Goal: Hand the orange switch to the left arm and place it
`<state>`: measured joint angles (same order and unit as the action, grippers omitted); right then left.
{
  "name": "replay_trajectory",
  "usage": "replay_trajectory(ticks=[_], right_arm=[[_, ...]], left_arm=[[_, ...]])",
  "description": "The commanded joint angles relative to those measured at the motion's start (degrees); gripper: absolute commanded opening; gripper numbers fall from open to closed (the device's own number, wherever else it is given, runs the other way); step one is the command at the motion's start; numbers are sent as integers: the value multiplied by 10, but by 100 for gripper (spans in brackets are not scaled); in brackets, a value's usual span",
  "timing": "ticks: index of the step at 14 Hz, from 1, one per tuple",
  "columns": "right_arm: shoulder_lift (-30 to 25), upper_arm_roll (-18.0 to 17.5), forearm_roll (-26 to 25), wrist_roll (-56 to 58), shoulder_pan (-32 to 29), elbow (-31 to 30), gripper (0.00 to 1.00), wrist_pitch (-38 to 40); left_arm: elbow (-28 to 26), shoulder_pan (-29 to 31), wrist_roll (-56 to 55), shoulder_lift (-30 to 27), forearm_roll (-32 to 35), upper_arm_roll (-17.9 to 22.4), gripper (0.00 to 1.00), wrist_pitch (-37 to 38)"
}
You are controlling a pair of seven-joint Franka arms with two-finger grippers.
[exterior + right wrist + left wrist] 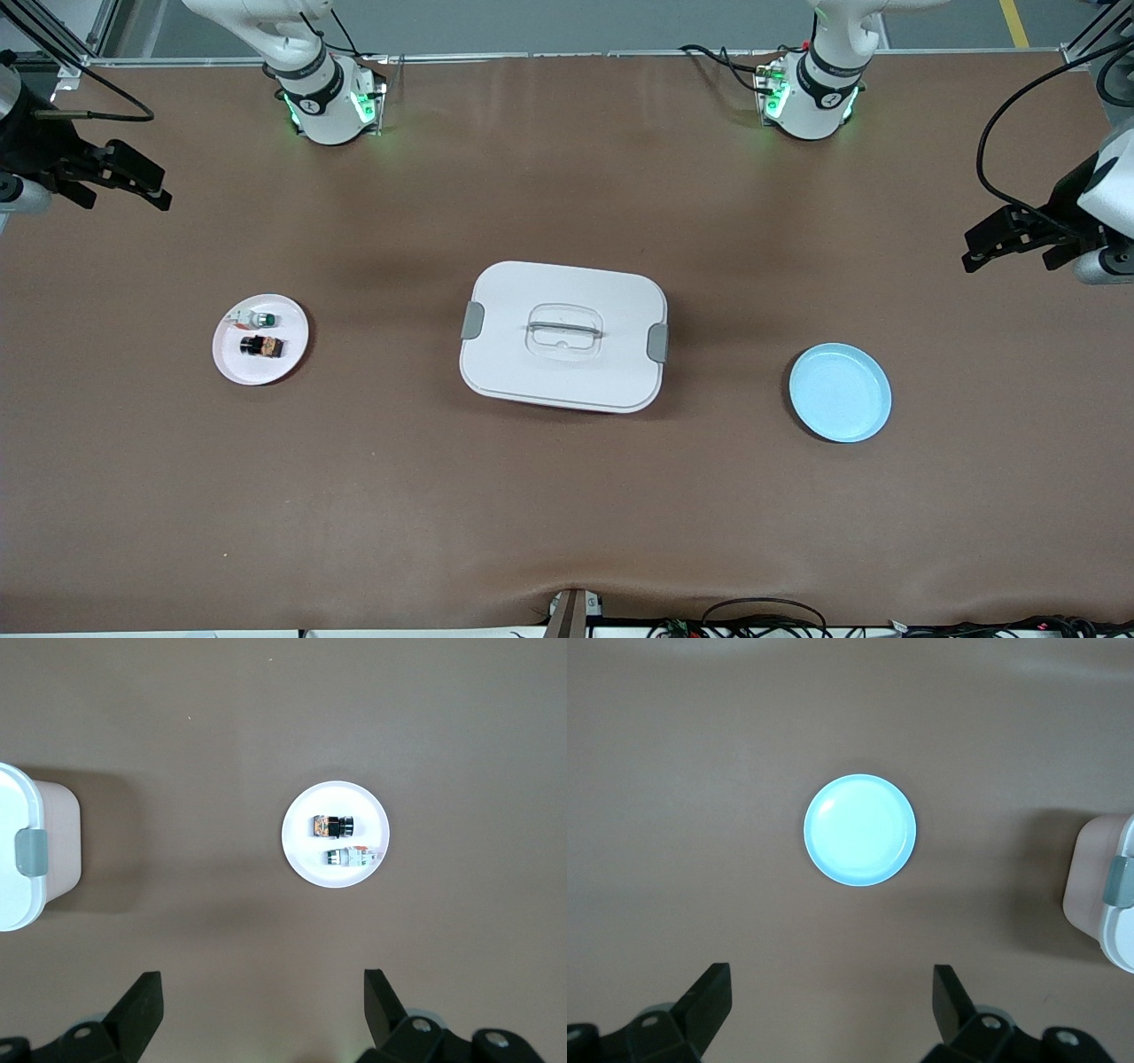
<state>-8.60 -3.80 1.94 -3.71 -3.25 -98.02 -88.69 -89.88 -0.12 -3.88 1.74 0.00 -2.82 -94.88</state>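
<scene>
Orange switch point(261, 346): lying on its side on the white plate point(232, 361), at the right arm's end of the bench point(567, 514), touching nothing but the plate.
White switch with green top point(262, 319): sitting just beside it on the same plate, farther from the front camera; that one is not the target.
Right gripper point(133, 180): hanging high over the bench edge at its own end, fingers point(137, 1005) spread wide and released, holding nothing; the plate is showing well ahead of the fingers in the right wrist view.
Left gripper point(1005, 237): waiting over its own end, fingers point(709, 997) likewise released and empty, with the blue plate point(864, 430) lying ahead of them.
Box point(563, 336): sitting lid-on in the middle, squarely between the two plates.
Step in hand: looks like the very start, with the right arm due to go for the pick.
Doing it well: I'd be centring the fingers over the black body, turning them across its short width, and dropping straight so the neighbour is not getting nudged.
Watch for: the handover wanting plenty of height above the box lid.
</scene>
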Motion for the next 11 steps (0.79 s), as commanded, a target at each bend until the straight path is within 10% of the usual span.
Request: replay_trajectory(ticks=[1, 11], right_arm=[[-2, -2, -2, 7, -4, 4, 100, 4], [-2, -2, 0, 0, -4, 4, 100, 4]], left_arm=[[13, -1, -2, 0, 5, -6, 100, 14], [13, -1, -2, 1, 4, -6, 100, 14]])
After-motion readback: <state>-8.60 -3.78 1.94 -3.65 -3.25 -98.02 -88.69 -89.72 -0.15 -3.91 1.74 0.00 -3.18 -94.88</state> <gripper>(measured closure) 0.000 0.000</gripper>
